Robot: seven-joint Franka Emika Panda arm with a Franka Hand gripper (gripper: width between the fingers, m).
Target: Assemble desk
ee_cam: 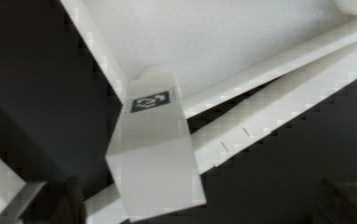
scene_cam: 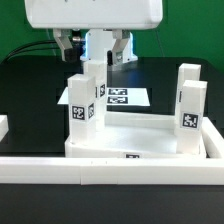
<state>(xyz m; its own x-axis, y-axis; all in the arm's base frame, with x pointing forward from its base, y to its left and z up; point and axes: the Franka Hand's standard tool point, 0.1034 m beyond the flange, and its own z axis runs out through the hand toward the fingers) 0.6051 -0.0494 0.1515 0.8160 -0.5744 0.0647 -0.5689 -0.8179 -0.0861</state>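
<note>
Behind the border rail (scene_cam: 110,168), the tabletop (scene_cam: 140,135) sits with legs upright.
Above one front leg, the tool (scene_cam: 93,47) stands wide, holding nothing; four legs rise from corner sockets.
</note>
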